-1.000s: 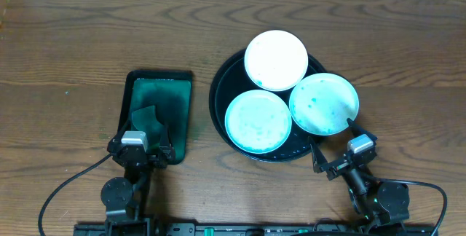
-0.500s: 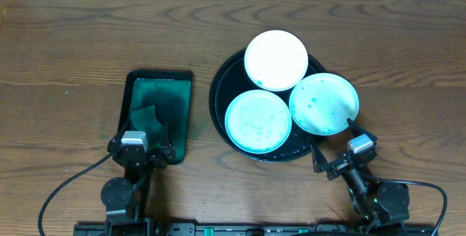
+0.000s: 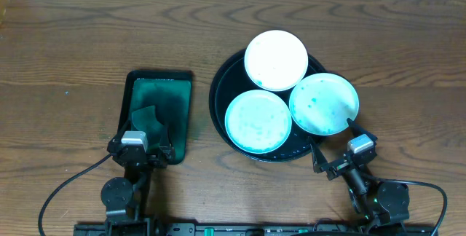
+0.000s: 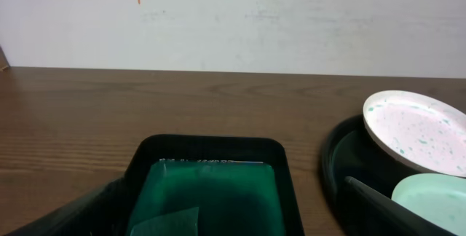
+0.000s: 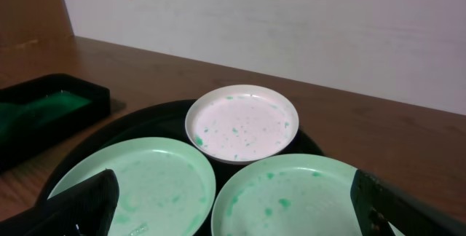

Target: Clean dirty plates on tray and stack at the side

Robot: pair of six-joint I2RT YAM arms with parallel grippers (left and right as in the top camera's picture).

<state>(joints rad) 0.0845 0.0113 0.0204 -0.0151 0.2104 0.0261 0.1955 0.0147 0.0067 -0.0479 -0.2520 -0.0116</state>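
Three small round plates are carried by the large round glossy black tray (image 3: pixel 216 97), which lies right of centre on the dark-brown wood-grain surface (image 3: pixel 65 46). At the tray's 12 o'clock, the lightly speckled white plate (image 3: pixel 276 60) overhangs the raised rim. At 6 o'clock, the teal-smeared plate (image 3: pixel 257 122) is kept inside the rim. At 3 o'clock, the teal-blotched plate (image 3: pixel 324 103) juts past the rim. The three are crowded edge to edge. A smaller rectangular dark-green tray (image 3: pixel 156 94), with a folded green sheet (image 3: pixel 145 117) in it, is set apart at 9 o'clock. The left fingers (image 4: pixel 73 218) are spread wide, gripping nothing, at the green tray's near end. The right fingers (image 5: pixel 80 205) are likewise spread wide, gripping nothing, by the black tray's 5 o'clock rim. Bare wood is seen along 12 o'clock, beyond 3 o'clock and at far 9 o'clock.
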